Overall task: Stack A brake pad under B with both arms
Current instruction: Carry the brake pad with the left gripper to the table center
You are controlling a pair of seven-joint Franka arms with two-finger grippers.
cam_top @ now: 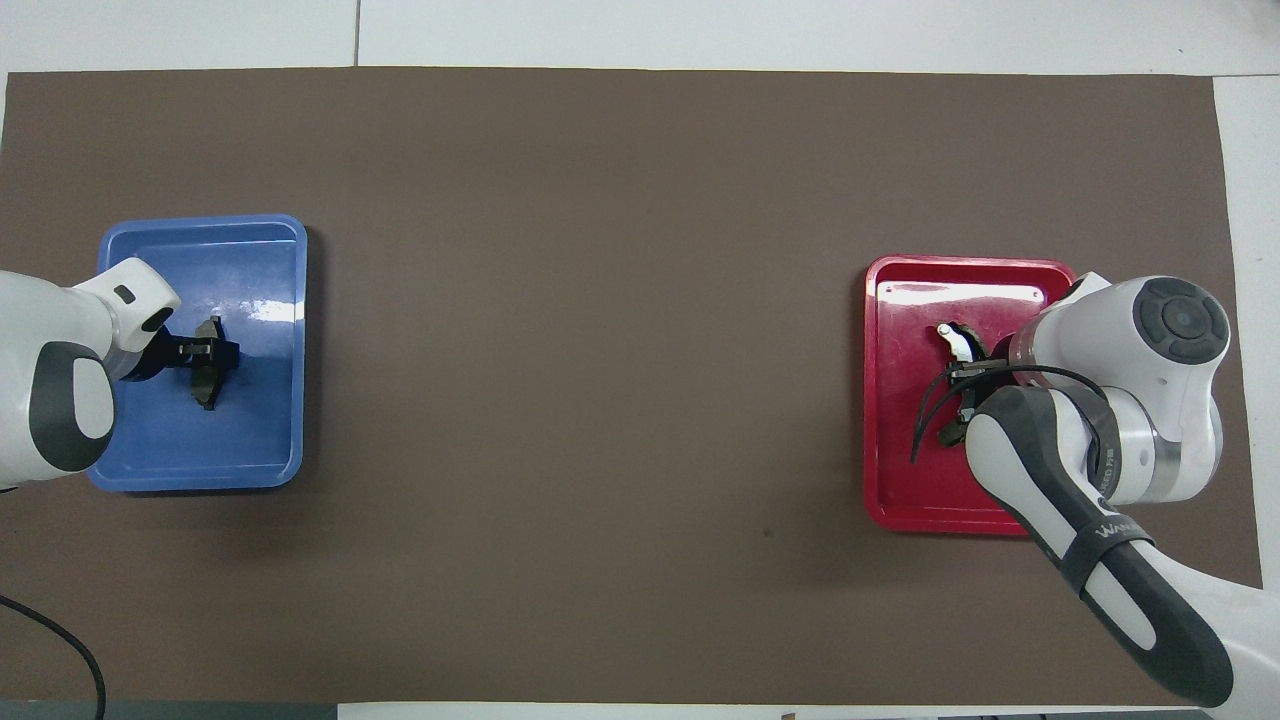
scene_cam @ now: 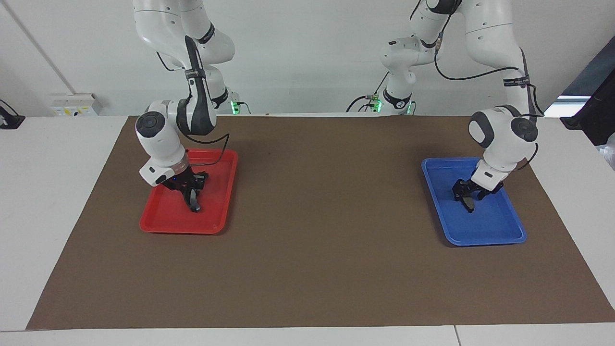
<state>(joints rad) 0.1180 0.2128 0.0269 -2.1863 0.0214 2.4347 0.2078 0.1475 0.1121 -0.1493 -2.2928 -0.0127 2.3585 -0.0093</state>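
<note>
A brake pad [cam_top: 208, 378] in one tray [cam_top: 270, 440], B [cam_top: 962, 345] in other tray [cam_top: 900, 480]

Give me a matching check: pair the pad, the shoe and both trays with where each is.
1 pad A
2 shoe B
3 blue tray
4 red tray

a right arm's end of table
b in blue tray
c in red tray
d left arm's end of table

Pairs: 1-b, 2-c, 3-d, 4-a. Left gripper is at pad A, right gripper at shoe B.
</note>
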